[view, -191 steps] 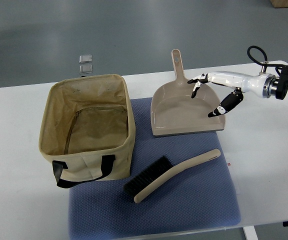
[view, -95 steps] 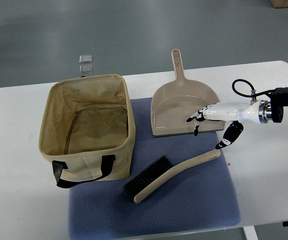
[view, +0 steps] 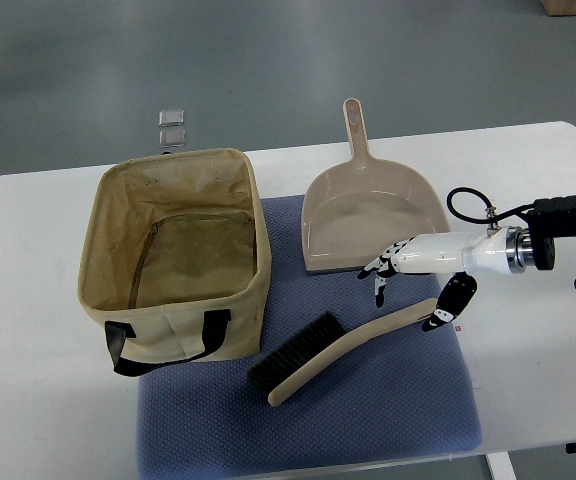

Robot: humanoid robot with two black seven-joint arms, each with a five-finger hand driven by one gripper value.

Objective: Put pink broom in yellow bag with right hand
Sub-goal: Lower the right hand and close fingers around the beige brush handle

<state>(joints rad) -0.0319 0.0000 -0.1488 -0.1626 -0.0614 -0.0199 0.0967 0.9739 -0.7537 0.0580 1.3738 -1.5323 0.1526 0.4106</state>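
Right hand over broom handle
Fingers spread, gripping nothing; the broom lies just below it, the yellow bag far left.

A white table with rounded corners fills the lower frame. A blue textured mat covers its centre toward 6 o'clock. Beyond lies grey-green floor, bearing two small square floor fittings at 11 o'clock and a brown object at 1 o'clock.
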